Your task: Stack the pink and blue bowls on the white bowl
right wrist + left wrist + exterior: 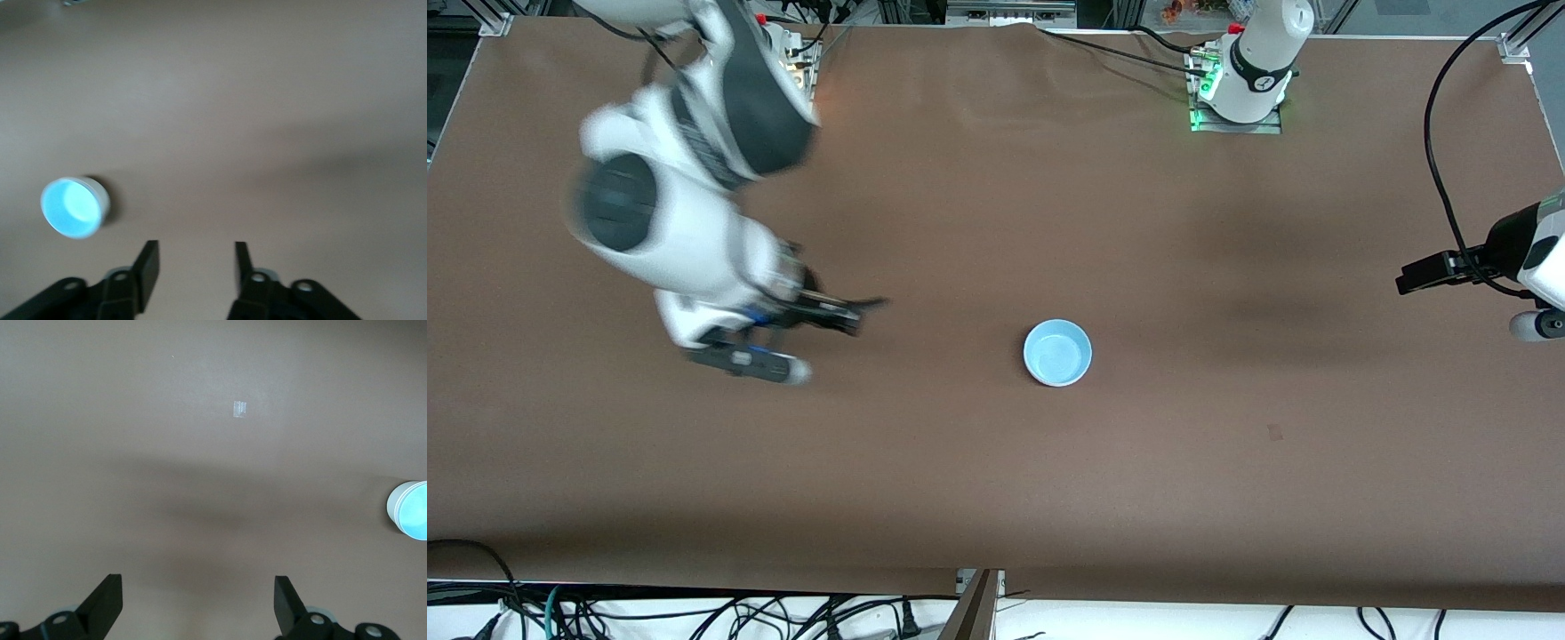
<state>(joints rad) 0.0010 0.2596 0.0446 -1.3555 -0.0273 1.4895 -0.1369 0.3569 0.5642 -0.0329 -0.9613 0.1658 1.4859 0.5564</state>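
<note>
The light blue bowl point(1057, 352) sits near the middle of the table; it also shows in the right wrist view point(71, 207) and at the edge of the left wrist view point(415, 511). A white wall point(393, 507) shows under its rim, which looks like the white bowl. The pink bowl is hidden. My right gripper point(855, 315) hangs blurred over bare table toward the right arm's end, apart from the bowl. In its own view it point(197, 251) is open and empty. My left gripper point(197, 584) is open wide over bare table, nothing between its fingers.
The left arm's hand point(1529, 258) waits at the left arm's end of the brown table point(1227, 462). A small clear tape mark point(239, 409) lies on the cloth. Cables point(1440, 151) run along the table's edges.
</note>
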